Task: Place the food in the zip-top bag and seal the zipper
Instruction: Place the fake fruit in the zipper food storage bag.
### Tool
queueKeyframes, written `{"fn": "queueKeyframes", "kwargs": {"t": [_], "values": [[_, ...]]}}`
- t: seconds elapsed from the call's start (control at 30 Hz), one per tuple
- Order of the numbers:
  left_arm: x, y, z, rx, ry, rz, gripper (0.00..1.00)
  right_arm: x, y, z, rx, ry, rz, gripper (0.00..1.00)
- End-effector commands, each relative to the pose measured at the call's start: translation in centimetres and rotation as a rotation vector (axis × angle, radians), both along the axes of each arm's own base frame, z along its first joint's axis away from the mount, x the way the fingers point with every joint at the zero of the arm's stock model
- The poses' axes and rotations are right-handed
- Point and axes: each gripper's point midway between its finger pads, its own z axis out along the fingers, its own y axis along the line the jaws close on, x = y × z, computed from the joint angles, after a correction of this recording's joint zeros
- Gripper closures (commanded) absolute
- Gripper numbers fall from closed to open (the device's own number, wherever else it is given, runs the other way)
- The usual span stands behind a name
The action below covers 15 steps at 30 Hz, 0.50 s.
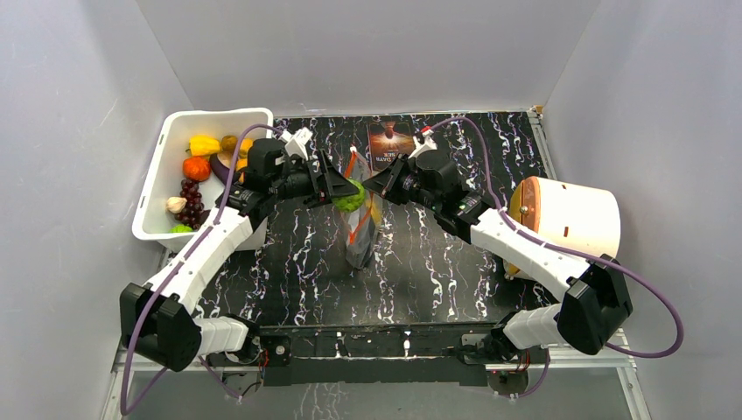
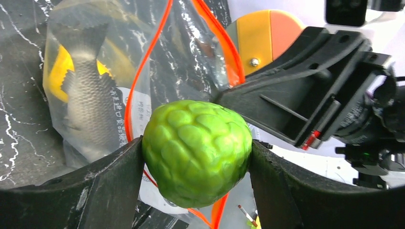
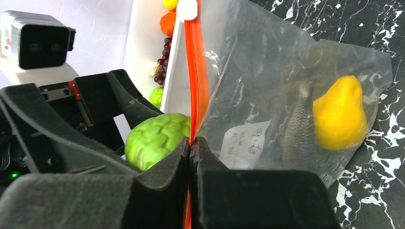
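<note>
Step in hand: getting the green bumpy fruit point(image 2: 197, 151) into the zip-top bag point(image 3: 267, 71), judging by the fruit poised at the bag's mouth
Left gripper point(image 1: 337, 188): grasping the fruit, one pad on each side, with the fruit bulging past the fingers
Right gripper point(image 3: 192, 148): clenched on the zipper point(image 3: 196, 71), pinching one lip of the mouth and holding the bag up
Bag position: mid-table point(image 1: 437, 262), between the two grippers, its body slack below the pinch
Already inside: a grey fish point(image 3: 298, 133) and a yellow pear point(image 3: 339, 112), low in the bag
Zipper state: unsealed; in the left wrist view the two orange lines stand apart as an open loop
Fruit versus mouth: just beside the orange strip; whether it touches cannot be told
Doing it well: centre the fruit in the loop, push it past both orange lips before releasing, and hold the right pinch steady so the mouth does not fold shut
Risk: the fruit looks about as wide as the opening, so it may catch a lip and drag the floppy bag
White tub point(image 1: 166, 144): at the left rear, with more food in it
Not yet done: releasing the fruit, then sealing
</note>
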Motion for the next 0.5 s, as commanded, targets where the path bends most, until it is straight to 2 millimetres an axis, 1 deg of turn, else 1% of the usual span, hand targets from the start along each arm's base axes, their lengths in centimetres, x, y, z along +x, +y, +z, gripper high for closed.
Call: {"fn": "queueKeyframes", "kwargs": {"t": [0.0, 0.2, 0.33, 0.4, 0.47], "values": [[0.1, 0.4, -2.1, 0.07, 0.018, 0.005, 0.57, -0.2, 0.5, 5.7, 0.099, -0.125, 0.029, 1.0], [0.9, 1.4, -3.4, 0.166, 0.017, 0.055, 0.58, -0.5, 0.7, 5.8, 0.098, -0.134, 0.05, 1.0], [0.9, 1.5, -3.3, 0.198, 0.009, 0.05, 0.57, -0.4, 0.8, 5.5, 0.09, -0.13, 0.056, 1.0], [0.8, 1.3, -3.1, 0.192, 0.01, 0.04, 0.52, -0.4, 0.9, 5.4, 0.089, -0.128, 0.056, 1.0], [0.6, 1.1, -2.7, 0.18, 0.014, 0.027, 0.43, -0.3, 0.9, 5.4, 0.088, -0.127, 0.055, 1.0]]}}
